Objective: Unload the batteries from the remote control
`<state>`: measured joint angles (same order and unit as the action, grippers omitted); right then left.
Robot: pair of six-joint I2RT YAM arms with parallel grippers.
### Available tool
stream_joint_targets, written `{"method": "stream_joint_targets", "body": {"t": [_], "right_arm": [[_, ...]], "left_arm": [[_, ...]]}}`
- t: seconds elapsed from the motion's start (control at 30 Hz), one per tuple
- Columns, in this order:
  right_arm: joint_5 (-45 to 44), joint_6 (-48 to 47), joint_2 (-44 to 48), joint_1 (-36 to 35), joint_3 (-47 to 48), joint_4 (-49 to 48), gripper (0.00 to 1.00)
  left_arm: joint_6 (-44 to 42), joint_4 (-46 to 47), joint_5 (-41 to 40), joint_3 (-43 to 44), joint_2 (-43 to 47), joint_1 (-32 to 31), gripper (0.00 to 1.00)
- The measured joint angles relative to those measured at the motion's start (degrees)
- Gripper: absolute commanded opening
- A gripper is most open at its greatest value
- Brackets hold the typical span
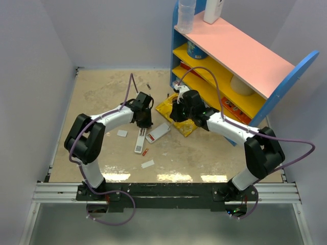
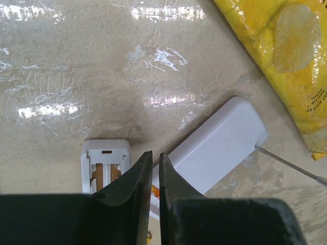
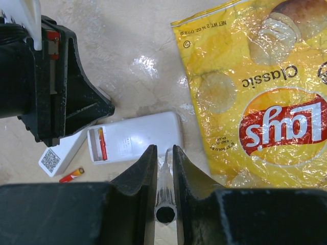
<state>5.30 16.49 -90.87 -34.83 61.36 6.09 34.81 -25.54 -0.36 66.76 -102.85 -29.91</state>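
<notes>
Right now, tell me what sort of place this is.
Probably a walled robot test cell staged like a home: plain grey walls, blue-sided shelf with pink top, yellow Lay's crisp bag.

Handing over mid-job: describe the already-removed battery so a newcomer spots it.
Start at the yellow crisp bag; the white remote control lies left of it. Near its open end, the loose battery, tiny and red-orange, lies bare on the table, unlike the other battery seated in the compartment.

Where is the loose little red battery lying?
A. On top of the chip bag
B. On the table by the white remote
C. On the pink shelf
B: the battery lies on the bare table, just beside the remote.
</notes>
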Motion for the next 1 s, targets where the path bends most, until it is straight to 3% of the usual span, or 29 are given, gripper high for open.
{"method": "stream_joint_targets", "body": {"t": [0.4, 1.0], "right_arm": [[-1.11, 1.05, -1.25, 0.00, 0.83, -1.09, 0.00], [-4.39, -0.52, 0.98, 0.00, 3.87, 5.35, 0.00]], "left_arm": [[0.00, -0.72, 0.17, -0.02, -1.38, 0.00, 0.15], [1.86, 2.32, 7.17, -5.53, 2.27, -1.22, 0.15]]}}
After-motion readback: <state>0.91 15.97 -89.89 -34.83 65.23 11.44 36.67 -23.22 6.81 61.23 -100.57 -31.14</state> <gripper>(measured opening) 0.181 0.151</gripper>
